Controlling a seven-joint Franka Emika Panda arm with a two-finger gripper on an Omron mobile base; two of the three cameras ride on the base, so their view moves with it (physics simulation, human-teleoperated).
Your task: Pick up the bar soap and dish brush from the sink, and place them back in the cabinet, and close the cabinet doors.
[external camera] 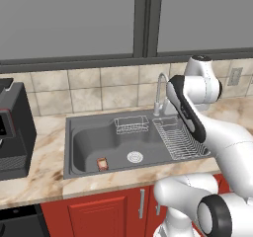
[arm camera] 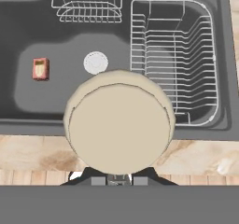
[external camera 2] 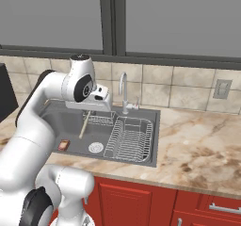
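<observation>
Hand view shows the gripper [arm camera: 118, 177] closed on the dish brush [arm camera: 119, 122], whose thin handle's end looks round and pale close up. From the right base view the brush's thin stick [external camera 2: 84, 125] points down over the sink [external camera 2: 153, 140], lifted clear of the bottom. Beside the white drain [arm camera: 95, 62], a little apart, the bar soap [arm camera: 40, 69] lies flat on the basin floor. I judge the task is at an early stage: one item is in hand, and the soap, the cabinet and its doors are all left to do.
</observation>
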